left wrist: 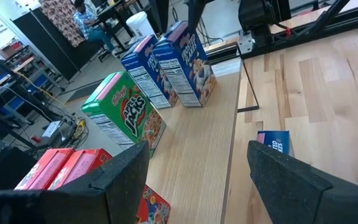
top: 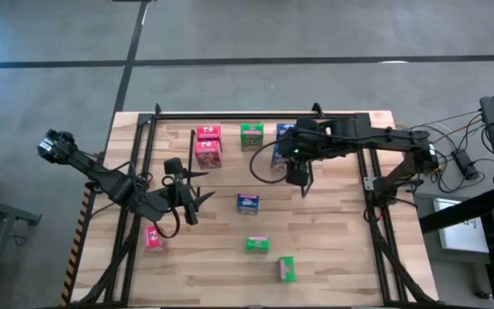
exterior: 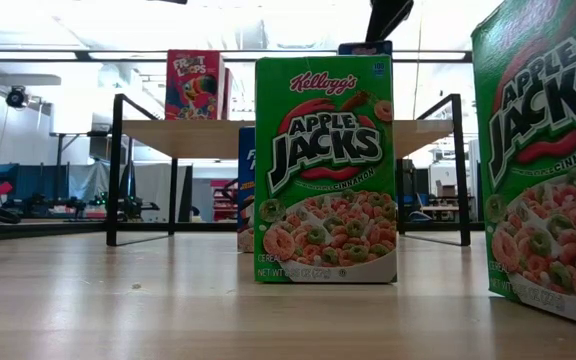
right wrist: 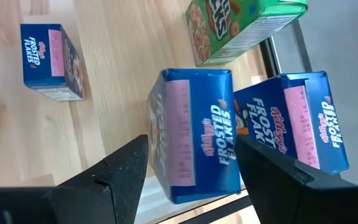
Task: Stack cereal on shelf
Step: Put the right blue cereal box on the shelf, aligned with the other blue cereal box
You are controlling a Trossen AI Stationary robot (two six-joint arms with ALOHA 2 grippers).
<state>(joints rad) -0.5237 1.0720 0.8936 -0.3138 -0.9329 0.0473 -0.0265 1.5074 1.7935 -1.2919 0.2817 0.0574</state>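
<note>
The shelf point(top: 174, 137) stands along the table's far edge. It carries two red cereal boxes point(top: 207, 144), one green box point(top: 251, 136) and two blue boxes point(right wrist: 197, 137). Loose on the table lie a blue box point(top: 248, 203), two green boxes point(top: 257, 245) and a red one point(top: 154, 238). My right gripper point(top: 304, 184) hangs open above the shelf's near edge. In the right wrist view its fingers stand either side of a blue box without touching it. My left gripper point(top: 202, 186) is open over the table's left middle and faces the shelf.
The big black frame point(top: 376, 197) runs round the table with posts at both sides. In the low view a green box point(exterior: 325, 170) stands close to the camera, and another point(exterior: 558, 160) is at the right edge. Bare wood lies along the table's near edge.
</note>
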